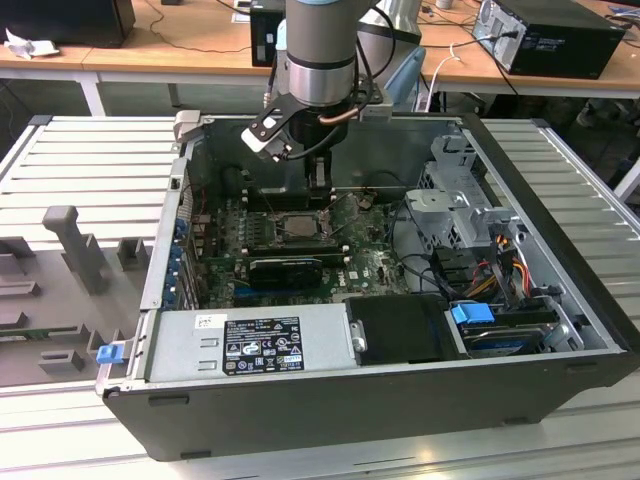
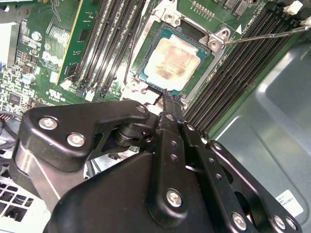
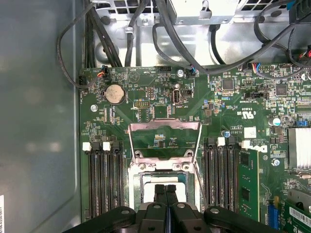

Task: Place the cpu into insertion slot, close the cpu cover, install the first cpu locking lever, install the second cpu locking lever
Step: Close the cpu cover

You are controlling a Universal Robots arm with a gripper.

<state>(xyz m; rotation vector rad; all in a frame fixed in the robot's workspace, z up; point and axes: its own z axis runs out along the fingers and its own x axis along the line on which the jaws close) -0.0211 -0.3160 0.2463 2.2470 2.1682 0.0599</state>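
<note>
The cpu [image 2: 171,62], a pale beige-silver square, lies flat in the insertion slot [image 2: 146,80] on the green board. In the first wrist view the cpu cover [image 3: 165,127] is swung up and back from the insertion slot [image 3: 146,167], and bare board shows through its cut-out. A thin wire locking lever [image 2: 262,35] sticks out free beside the socket, and a lever [image 3: 198,175] runs along the cover's side. My gripper [image 2: 166,95] is shut with nothing between its fingers, tips right at the socket's edge. It hangs low over the socket [image 1: 300,225] in the exterior view.
Rows of black memory slots [image 3: 104,179] flank the socket on both sides. The open computer case [image 1: 540,330] walls the board in, with a power supply [image 1: 250,340], a drive cage [image 1: 455,215] and cable bundles [image 3: 160,39] around it.
</note>
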